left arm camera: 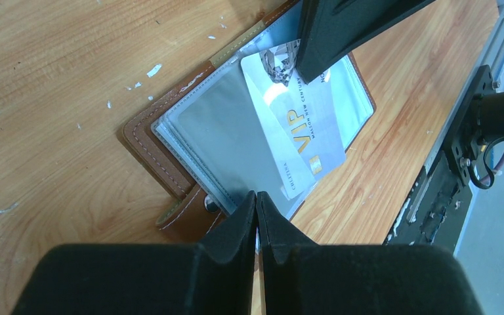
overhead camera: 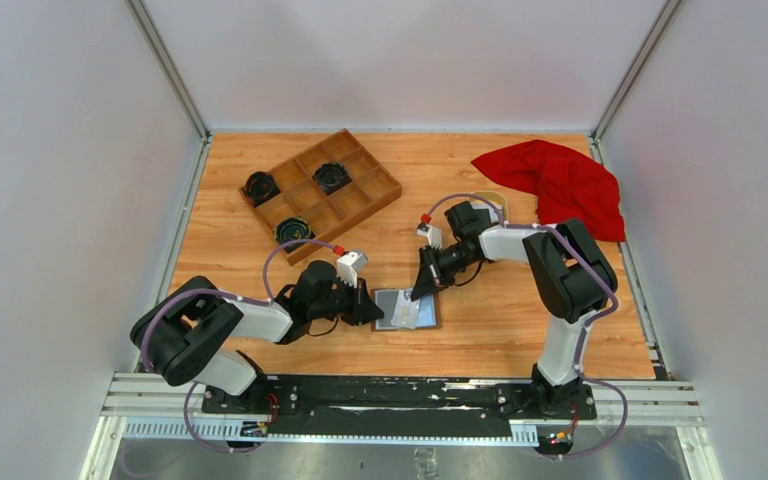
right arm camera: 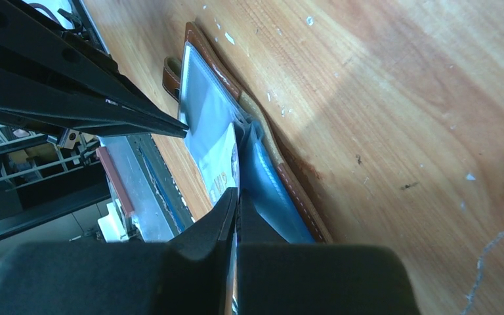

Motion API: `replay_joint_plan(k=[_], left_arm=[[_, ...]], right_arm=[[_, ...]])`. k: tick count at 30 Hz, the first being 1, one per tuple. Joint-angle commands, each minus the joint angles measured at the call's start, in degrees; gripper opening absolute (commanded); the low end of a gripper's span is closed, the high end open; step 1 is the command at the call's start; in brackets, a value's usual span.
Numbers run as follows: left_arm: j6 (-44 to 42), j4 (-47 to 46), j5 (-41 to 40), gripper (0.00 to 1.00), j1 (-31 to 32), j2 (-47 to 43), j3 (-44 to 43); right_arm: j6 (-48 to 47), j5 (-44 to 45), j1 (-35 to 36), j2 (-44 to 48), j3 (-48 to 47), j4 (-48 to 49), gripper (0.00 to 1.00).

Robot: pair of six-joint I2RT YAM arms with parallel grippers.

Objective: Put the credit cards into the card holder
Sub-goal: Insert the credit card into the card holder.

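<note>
The brown card holder [overhead camera: 431, 319] lies open on the table between both arms, its clear pockets facing up [left arm camera: 223, 131]. Two whitish credit cards [left arm camera: 308, 125] lie overlapped on the pockets, one marked VIP. My left gripper [left arm camera: 256, 197] is shut at the holder's left edge beside the snap strap, pinching the edge of a clear pocket sheet. My right gripper [right arm camera: 237, 193] is shut, its tips pinching the far end of the VIP card [right arm camera: 220, 178] next to a blue pocket [right arm camera: 269, 190]. From above, the right gripper [overhead camera: 425, 287] stands over the holder's far edge.
A wooden compartment tray [overhead camera: 352, 203] with black round parts sits at the back left. A red cloth [overhead camera: 560, 180] lies at the back right. The metal rail [overhead camera: 400, 400] with the arm bases runs along the near edge.
</note>
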State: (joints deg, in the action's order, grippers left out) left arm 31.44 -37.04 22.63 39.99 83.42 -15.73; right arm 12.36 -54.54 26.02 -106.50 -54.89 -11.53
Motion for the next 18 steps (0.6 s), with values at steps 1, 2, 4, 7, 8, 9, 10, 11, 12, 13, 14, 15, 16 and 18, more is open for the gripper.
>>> replay_joint_plan(k=[1, 2, 4, 7, 8, 9, 10, 11, 12, 13, 14, 15, 16, 18], left_arm=[[-2.0, 2.9, -1.0, 0.08, 0.3, 1.2, 1.0], [-2.2, 2.9, -0.9, 0.08, 0.3, 1.1, 1.0], [-2.3, 2.9, -0.8, 0.08, 0.3, 1.1, 1.0], [-2.4, 2.9, -0.7, 0.08, 0.3, 1.0, 0.9], [-2.5, 2.9, -0.6, 0.08, 0.3, 1.0, 0.9], [-2.6, 2.9, -0.5, 0.08, 0.3, 1.0, 0.9], [-2.6, 2.9, -0.5, 0.08, 0.3, 1.0, 0.9], [-2.6, 2.9, -0.3, 0.08, 0.3, 1.0, 0.8], [-2.7, 2.9, -0.2, 0.08, 0.3, 1.1, 0.8], [-2.7, 2.9, -0.1, 0.08, 0.3, 1.1, 0.7], [-2.8, 2.9, -0.1, 0.08, 0.3, 1.2, 0.7], [-2.8, 2.9, 0.0, 0.08, 0.3, 1.2, 0.6], [-2.8, 2.9, 0.1, 0.08, 0.3, 1.3, 0.6], [-2.8, 2.9, 0.2, 0.08, 0.3, 1.5, 0.6]], right_arm=[[-1.6, 4.1, 1.1, -2.6, -1.2, -4.9, 0.0], [-1.6, 4.1, 1.2, -2.9, -1.5, -5.3, 0.0], [-1.7, 4.3, 1.4, -3.5, -2.1, -6.2, 0.0], [-1.7, 4.5, 1.9, -4.3, -2.9, -7.0, 0.0], [-1.7, 4.4, 2.1, -4.6, -3.0, -7.1, 0.0], [-1.6, 4.4, 2.4, -4.8, -3.3, -7.1, 0.0], [-1.5, 4.3, 2.6, -5.0, -3.6, -7.2, 0.0], [-1.4, 4.1, 2.8, -5.2, -3.9, -7.3, 0.0], [-1.3, 4.0, 2.8, -5.6, -4.3, -7.4, 0.0], [-1.1, 3.8, 3.0, -5.8, -4.5, -7.6, 0.0], [-1.0, 3.6, 3.1, -6.2, -4.8, -7.6, 0.0], [-0.9, 3.3, 3.1, -6.5, -5.1, -7.6, 0.0], [-0.6, 2.9, 3.2, -6.6, -5.3, -7.6, 0.0], [-0.3, 1.9, 3.2, -7.4, -6.1, -7.6, 0.0]])
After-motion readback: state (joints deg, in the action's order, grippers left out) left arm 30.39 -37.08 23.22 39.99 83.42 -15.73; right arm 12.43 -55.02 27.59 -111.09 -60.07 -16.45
